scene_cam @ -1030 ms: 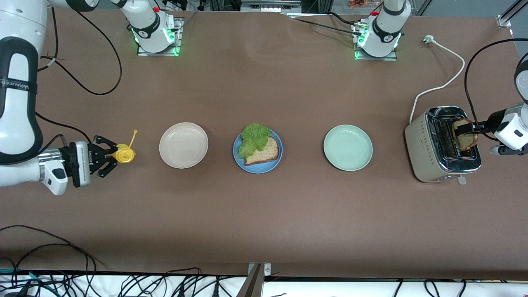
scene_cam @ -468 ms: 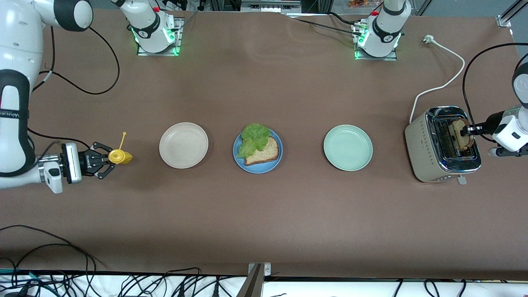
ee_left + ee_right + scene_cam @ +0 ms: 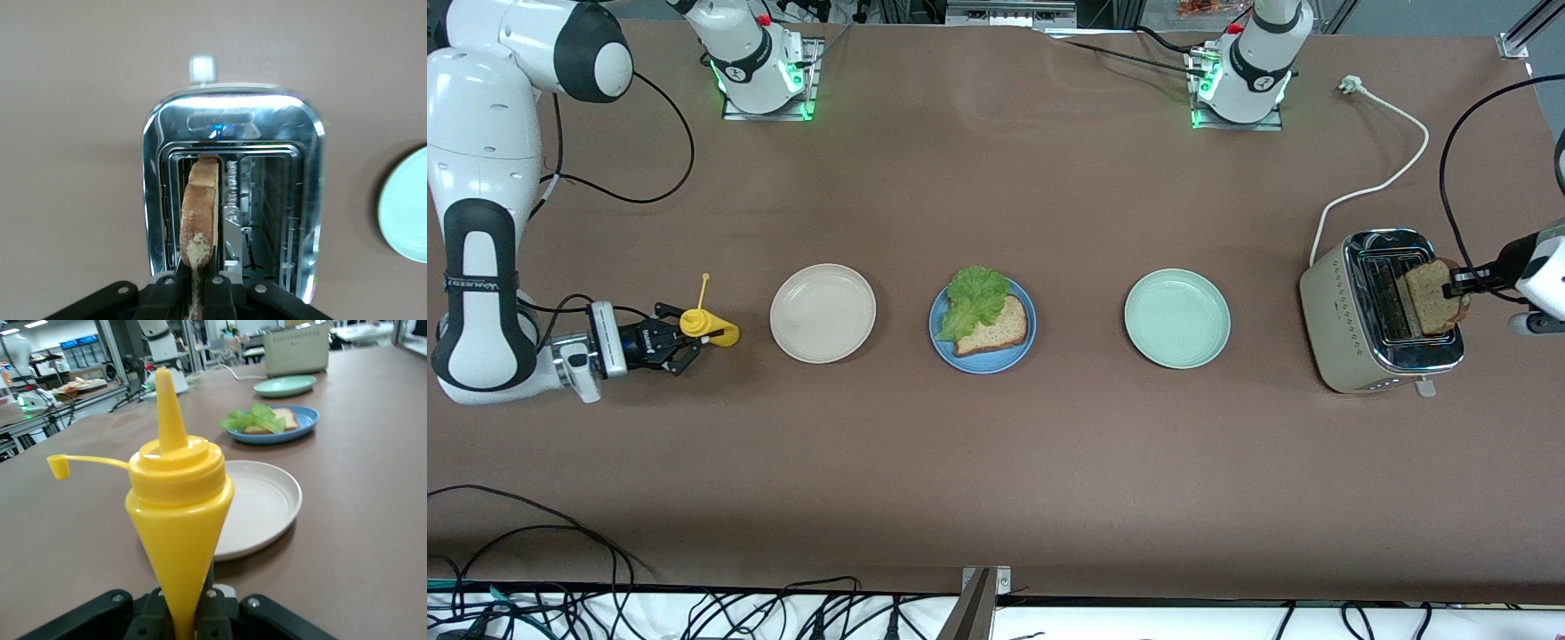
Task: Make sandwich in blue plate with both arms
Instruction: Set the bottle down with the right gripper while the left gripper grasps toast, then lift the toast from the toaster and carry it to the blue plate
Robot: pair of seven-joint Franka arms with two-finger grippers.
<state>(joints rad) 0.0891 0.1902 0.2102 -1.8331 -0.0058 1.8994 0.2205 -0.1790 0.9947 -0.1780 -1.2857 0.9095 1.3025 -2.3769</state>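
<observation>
We see the blue plate (image 3: 983, 336) at mid-table, carrying one bread slice (image 3: 992, 329) with a ruffled lettuce leaf (image 3: 975, 299) lying partly over it – the sandwich has no top yet. A beige plate (image 3: 823, 313) sits beside it toward the right arm's end, a pale green plate (image 3: 1176, 318) toward the left arm's end. The left gripper (image 3: 1463, 283) is clamped on a second bread slice (image 3: 1432, 296), held on edge just above the slot of the toaster (image 3: 1378, 311) directly beneath it. The right gripper (image 3: 680, 345) is closed on a yellow squeeze bottle (image 3: 710, 327) – its nozzle points upward, with the beige plate near the gripper's front.
</observation>
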